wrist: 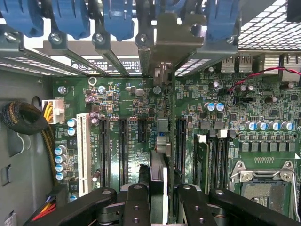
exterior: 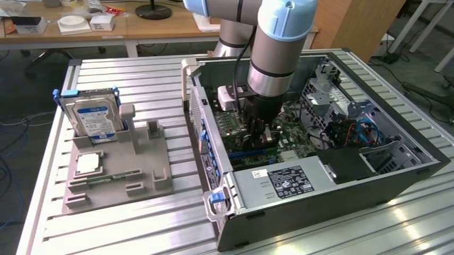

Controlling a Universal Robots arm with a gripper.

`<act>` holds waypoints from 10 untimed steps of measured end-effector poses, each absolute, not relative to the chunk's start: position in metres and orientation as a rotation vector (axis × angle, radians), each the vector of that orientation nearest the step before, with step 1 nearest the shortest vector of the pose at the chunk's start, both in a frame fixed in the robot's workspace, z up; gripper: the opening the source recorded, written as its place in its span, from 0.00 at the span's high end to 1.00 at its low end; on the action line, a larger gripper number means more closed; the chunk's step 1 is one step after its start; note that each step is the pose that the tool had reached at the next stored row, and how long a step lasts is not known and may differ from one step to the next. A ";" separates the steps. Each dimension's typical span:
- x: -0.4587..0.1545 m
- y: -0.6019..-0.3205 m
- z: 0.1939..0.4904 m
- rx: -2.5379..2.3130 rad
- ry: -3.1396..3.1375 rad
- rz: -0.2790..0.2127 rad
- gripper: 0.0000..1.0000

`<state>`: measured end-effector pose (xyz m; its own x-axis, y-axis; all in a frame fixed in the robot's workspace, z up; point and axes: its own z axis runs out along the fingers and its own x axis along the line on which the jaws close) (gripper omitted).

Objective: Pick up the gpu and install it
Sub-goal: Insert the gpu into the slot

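Arm upright, claw [exterior: 259,139] pointing down, clamped on gpu [wrist: 159,160]

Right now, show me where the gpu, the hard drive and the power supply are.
gpu [wrist: 176,40]: wrist view, on its silver end bracket.
hard drive [exterior: 95,120]: exterior view, on its blue label.
power supply [exterior: 286,181]: exterior view, on the dark label on its top face.

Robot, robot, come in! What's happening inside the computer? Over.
Gripper shut on the gpu. Card held edge-on at the motherboard slots; can't tell if seated. Red wire off to one side, not across the slots. Over.
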<state>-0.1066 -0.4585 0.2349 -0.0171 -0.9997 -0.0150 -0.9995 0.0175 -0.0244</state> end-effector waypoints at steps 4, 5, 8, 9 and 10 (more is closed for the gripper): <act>-0.107 -0.458 0.235 -2.183 2.221 -0.011 0.73; -0.107 -0.458 0.235 -2.183 2.221 -0.011 0.73; -0.107 -0.458 0.235 -2.183 2.221 -0.011 0.73; -0.107 -0.458 0.235 -2.183 2.221 -0.011 0.73; -0.107 -0.458 0.235 -2.183 2.221 -0.011 0.73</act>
<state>-0.1067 -0.4581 0.2348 -0.0169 -0.9997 -0.0149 -0.9996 0.0172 -0.0243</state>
